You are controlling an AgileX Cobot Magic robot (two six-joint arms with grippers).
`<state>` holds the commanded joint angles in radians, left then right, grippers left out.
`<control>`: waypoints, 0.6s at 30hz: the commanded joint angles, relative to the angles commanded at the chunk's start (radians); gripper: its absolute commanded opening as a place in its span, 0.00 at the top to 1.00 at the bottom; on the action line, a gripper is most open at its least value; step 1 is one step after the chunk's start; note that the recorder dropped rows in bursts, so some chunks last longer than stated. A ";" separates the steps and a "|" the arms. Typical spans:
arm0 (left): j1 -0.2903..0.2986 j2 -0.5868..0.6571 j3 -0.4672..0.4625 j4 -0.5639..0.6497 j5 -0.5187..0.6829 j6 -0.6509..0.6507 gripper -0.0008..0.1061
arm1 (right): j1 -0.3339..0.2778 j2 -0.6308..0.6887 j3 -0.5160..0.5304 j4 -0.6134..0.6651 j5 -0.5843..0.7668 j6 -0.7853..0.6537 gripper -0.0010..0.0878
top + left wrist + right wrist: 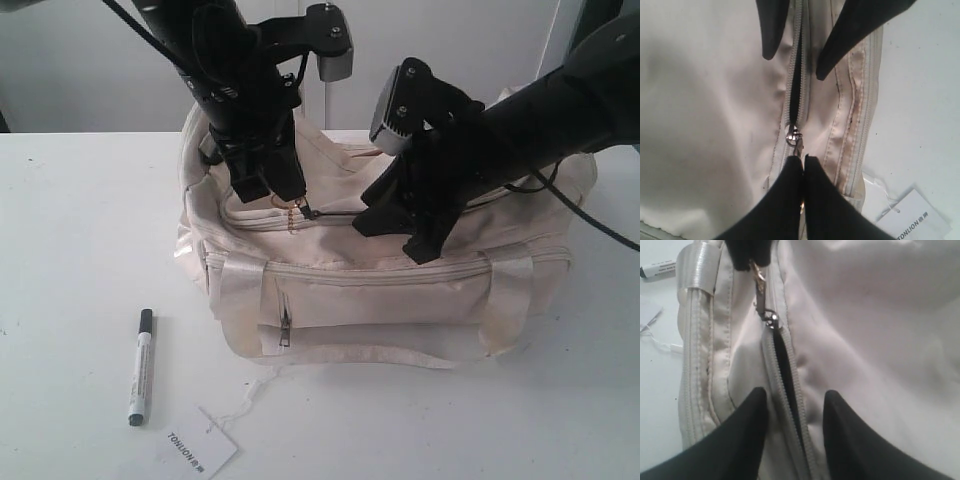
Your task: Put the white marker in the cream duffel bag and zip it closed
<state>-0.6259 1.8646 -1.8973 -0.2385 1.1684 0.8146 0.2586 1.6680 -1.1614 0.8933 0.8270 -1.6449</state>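
Closest to the exterior camera, a tag (pixel 197 447) printed "TONLION" lies on the table (pixel 80 220), tied by a thin string that runs toward the bag (pixel 400 290). Just beside the tag, to the left in that view, lies the marker (pixel 141 366), flat on the table outside the bag, its black cap pointing away from the camera. The bag sits behind them, with its front pocket facing the camera.

Both arms reach down onto the bag's top. The left gripper (pixel 803 160) is pinched closed on the zip pull (pixel 760 290), which hangs from the slider on the top zip (pixel 796 85). From the slider toward the right gripper (pixel 796 396) the zip is parted, showing a narrow dark gap. The right gripper's jaws stand apart with nothing between them, one fingertip on each side of the zip, down at the fabric.
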 joint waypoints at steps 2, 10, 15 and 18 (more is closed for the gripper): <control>0.000 0.000 0.000 0.000 -0.002 0.000 0.99 | 0.000 0.000 0.000 -0.009 0.007 0.000 0.68; 0.000 0.000 0.000 0.000 -0.002 -0.004 0.99 | 0.000 0.000 0.000 -0.060 0.016 0.037 0.99; 0.000 0.000 0.000 0.003 0.000 -0.004 0.99 | 0.000 -0.008 0.000 -0.057 0.005 0.037 0.99; 0.000 0.000 0.000 0.024 0.009 -0.004 0.99 | 0.000 -0.025 0.000 -0.056 -0.008 0.037 0.99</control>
<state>-0.6259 1.8646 -1.8973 -0.2149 1.1774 0.8105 0.2586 1.6428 -1.1614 0.8378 0.8193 -1.6078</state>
